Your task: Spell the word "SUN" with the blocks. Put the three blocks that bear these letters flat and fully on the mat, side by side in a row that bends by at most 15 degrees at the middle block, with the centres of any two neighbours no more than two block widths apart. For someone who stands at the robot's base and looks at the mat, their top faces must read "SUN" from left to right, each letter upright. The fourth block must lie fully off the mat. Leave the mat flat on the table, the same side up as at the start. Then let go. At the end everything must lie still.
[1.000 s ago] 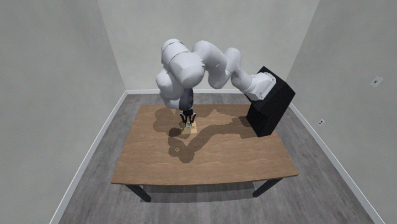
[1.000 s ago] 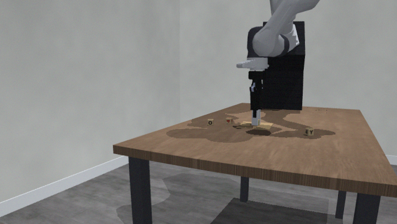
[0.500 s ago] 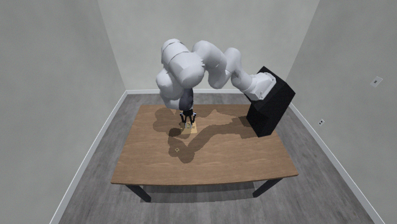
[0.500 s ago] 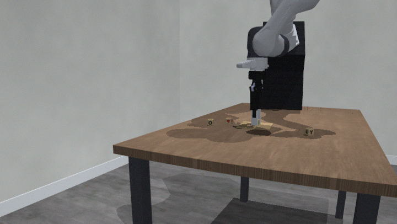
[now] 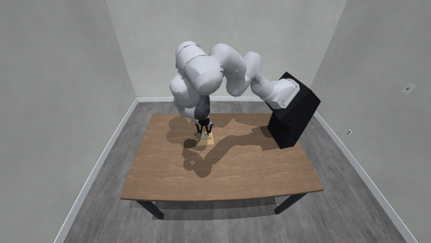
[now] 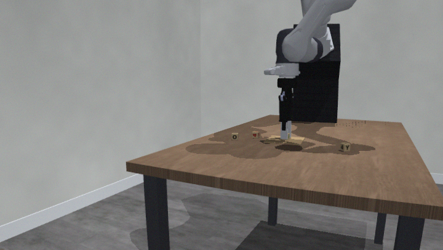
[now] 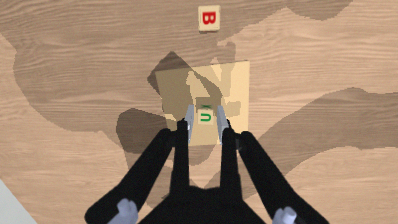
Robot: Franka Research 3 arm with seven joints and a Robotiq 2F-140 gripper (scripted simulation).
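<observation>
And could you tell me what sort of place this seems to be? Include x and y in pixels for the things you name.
Probably a robotics test room: a robot arm (image 5: 227, 60) (image 6: 305, 40) on a black pedestal (image 5: 312, 99) (image 6: 338, 108), a wooden table (image 5: 256, 169) (image 6: 310, 173) with letter blocks, and plain grey walls (image 5: 75, 60) (image 6: 93, 77) around it.

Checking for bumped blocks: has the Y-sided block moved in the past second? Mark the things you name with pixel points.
No. Judged against the table (image 5: 256, 178) (image 6: 310, 173), the Y-sided block (image 5: 192, 162) (image 6: 345, 147) keeps its place in the exterior view.
</observation>
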